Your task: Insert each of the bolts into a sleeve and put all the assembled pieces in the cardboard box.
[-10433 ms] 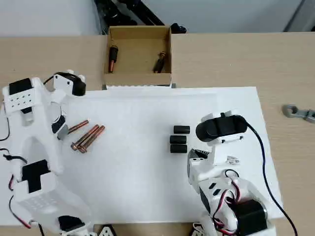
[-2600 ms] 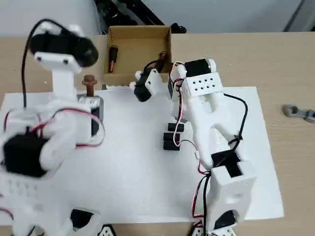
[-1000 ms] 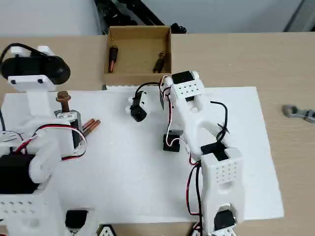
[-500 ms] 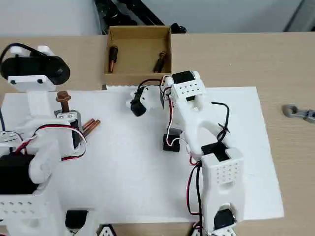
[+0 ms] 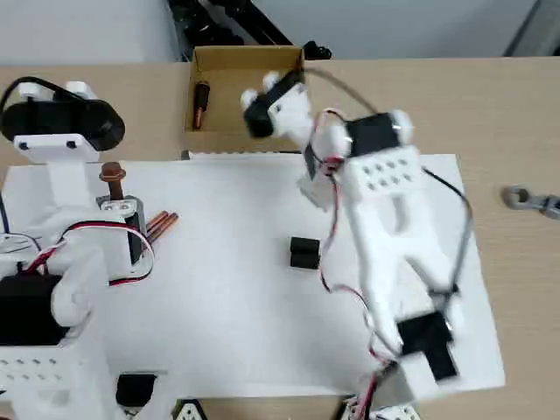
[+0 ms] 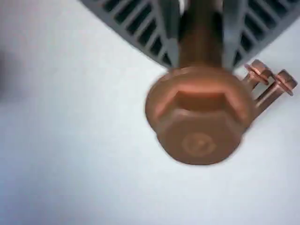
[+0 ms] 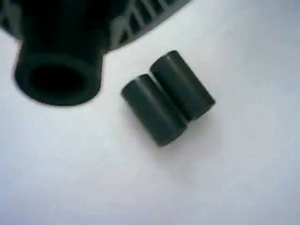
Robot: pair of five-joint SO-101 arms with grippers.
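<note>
Right gripper has swung toward twelve o'clock, clamping a sleeve; left gripper grips a bolt at nine.

Wooden table: white sheet, cardboard box

A light wooden bench spans the view, its grain running side to side. A white sheet covers most of the near half, lit evenly with soft shadows. A small metal tool lies by the right edge. Beyond the far edge are a pale surface and dark equipment.
</note>
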